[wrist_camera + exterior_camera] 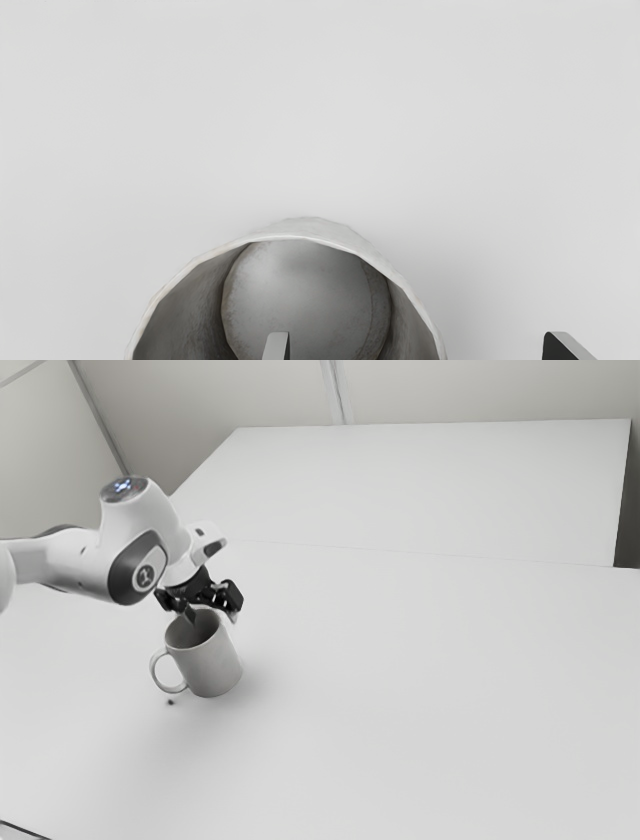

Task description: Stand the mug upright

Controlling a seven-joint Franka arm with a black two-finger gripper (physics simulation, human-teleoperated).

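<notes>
In the exterior view my gripper (212,612) is at the mouth of the light grey mug (207,660), which stands slightly tilted or nearly upright on the table, its handle toward the exterior view's left. In the wrist view the gripper (414,345) is open: one finger is over the mug's mouth and the other outside its rim. The inside and bottom of the mug (300,295) are visible there. Neither finger is seen pressing on the wall; how deep the inner one reaches cannot be told.
A white table (430,690) surrounds the mug. A small dark speck (171,702) lies by the handle, and a dark line crosses the exterior view's lower left corner. Pale walls rise behind the table.
</notes>
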